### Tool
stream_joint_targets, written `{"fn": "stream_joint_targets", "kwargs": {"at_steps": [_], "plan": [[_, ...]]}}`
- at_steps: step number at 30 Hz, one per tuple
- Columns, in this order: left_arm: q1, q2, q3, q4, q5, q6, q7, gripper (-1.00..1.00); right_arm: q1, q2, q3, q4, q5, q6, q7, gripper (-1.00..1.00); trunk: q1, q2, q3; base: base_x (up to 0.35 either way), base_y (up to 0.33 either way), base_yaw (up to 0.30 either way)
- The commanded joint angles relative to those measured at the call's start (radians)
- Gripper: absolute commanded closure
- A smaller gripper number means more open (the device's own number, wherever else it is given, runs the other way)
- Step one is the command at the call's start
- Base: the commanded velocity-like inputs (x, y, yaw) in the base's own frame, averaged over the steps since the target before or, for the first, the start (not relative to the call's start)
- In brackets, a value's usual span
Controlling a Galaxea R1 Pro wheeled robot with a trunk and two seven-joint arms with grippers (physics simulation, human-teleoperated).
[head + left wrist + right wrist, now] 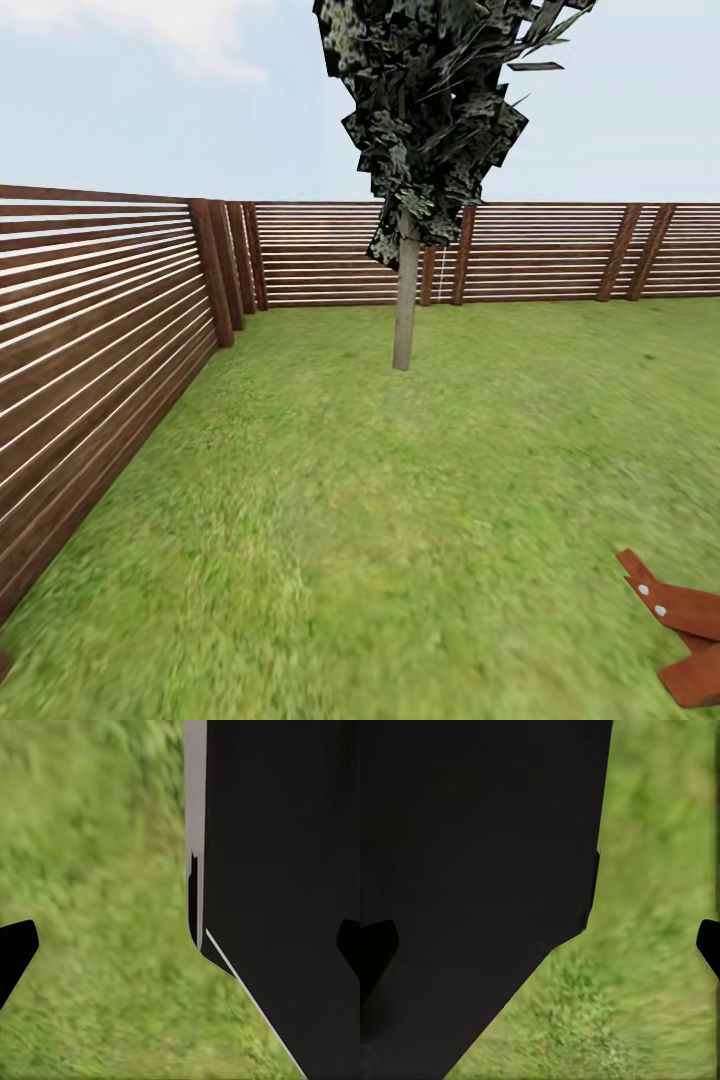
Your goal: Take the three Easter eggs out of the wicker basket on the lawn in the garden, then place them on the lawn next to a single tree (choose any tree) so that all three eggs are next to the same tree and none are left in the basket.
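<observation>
A tree (404, 300) with a straight grey trunk and dark leafy canopy stands on the lawn (380, 500) ahead of me, near the far fence. The Easter eggs and the wicker basket are out of view. In the left wrist view my left gripper (180, 949) is open, its dark fingertips (15, 952) far apart over grass, nothing between them. My right gripper (540, 949) is open too, with its fingertips (709, 945) spread wide over grass and nothing held.
A slatted brown wooden fence (90, 330) runs along the left and across the back (540, 255). A red-brown wooden piece (685, 625) lies at the lower right. My black body (285, 870) takes up half of each wrist view (472, 870).
</observation>
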Motion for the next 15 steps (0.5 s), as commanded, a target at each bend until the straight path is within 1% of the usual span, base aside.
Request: {"fn": "stream_joint_targets", "kwargs": {"at_steps": [1, 15], "plan": [[0.001, 0.000, 0.000, -0.002, 0.000, 0.000, -0.001, -1.00, 0.000, 0.000, -0.002, 0.001, 0.003, -0.001, 0.001, -1.00, 0.001, 0.000, 0.000, 0.331, 0.000, 0.000], [0.001, 0.004, 0.000, -0.003, 0.000, 0.000, 0.000, -1.00, 0.000, 0.002, -0.006, 0.001, 0.002, -0.001, -0.002, -1.00, 0.001, 0.000, 0.000, 0.337, 0.000, 0.000]]}}
